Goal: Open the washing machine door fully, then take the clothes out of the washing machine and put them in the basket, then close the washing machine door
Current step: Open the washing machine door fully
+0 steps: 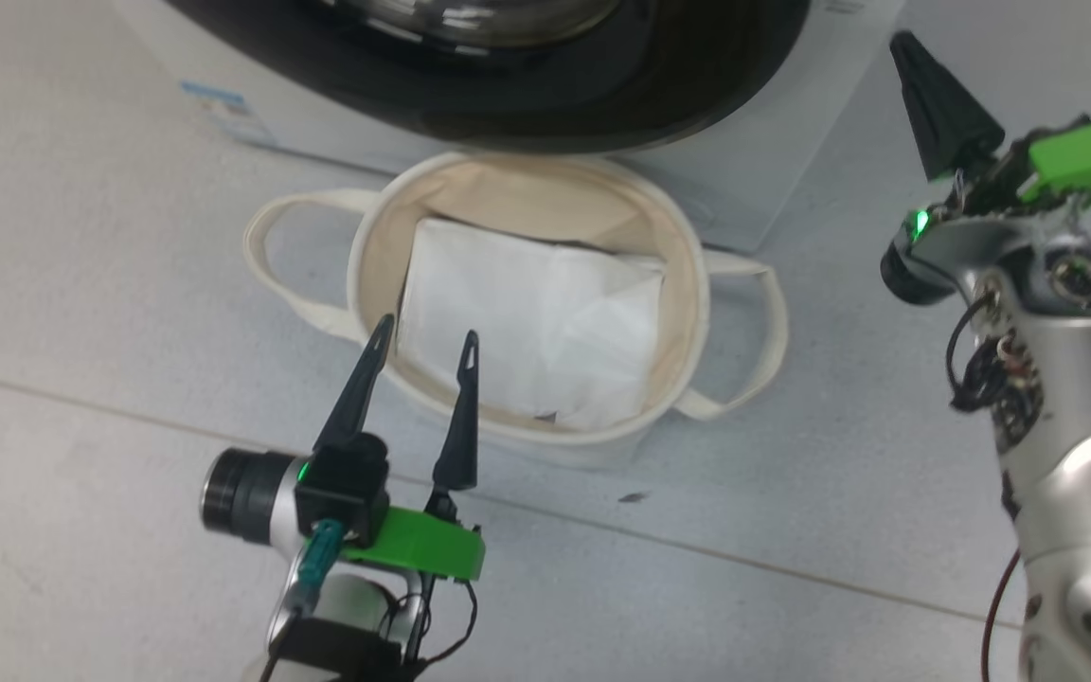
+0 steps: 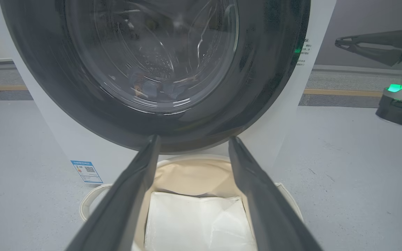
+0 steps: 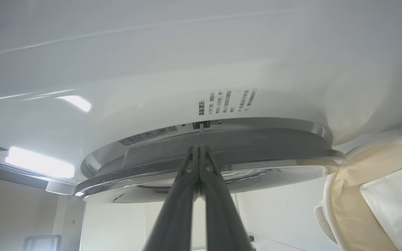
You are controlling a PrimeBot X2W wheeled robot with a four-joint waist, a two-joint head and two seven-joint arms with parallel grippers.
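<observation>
Pale grey floor (image 1: 81, 284) with a thin seam line runs under everything, and a grey wall with a yellow-striped skirting shows behind in the left wrist view. The white boxy front-loading washing machine (image 1: 792, 142) stands at the top of the head view, a small blue label (image 2: 86, 171) low on its front. Its large round door with the glossy black rim and bulging clear glass (image 2: 152, 52) covers the drum mouth. Through the glass, low in the drum, a dim patch of light-blue fabric with an orange-brown mark (image 2: 152, 90) is the clothes. The round cream canvas basket with two looped handles (image 1: 370, 237) sits on the floor just in front of the machine, below the door, with a plain white folded sheet (image 1: 527, 322) inside it. The left gripper (image 1: 428, 330) hovers above the basket's near rim, its two dark fingers spread apart and empty. The right gripper (image 3: 199, 148) has its fingers pressed together on nothing, tips at the door's edge near small printed text (image 3: 227, 101); whether they touch it, I cannot tell
</observation>
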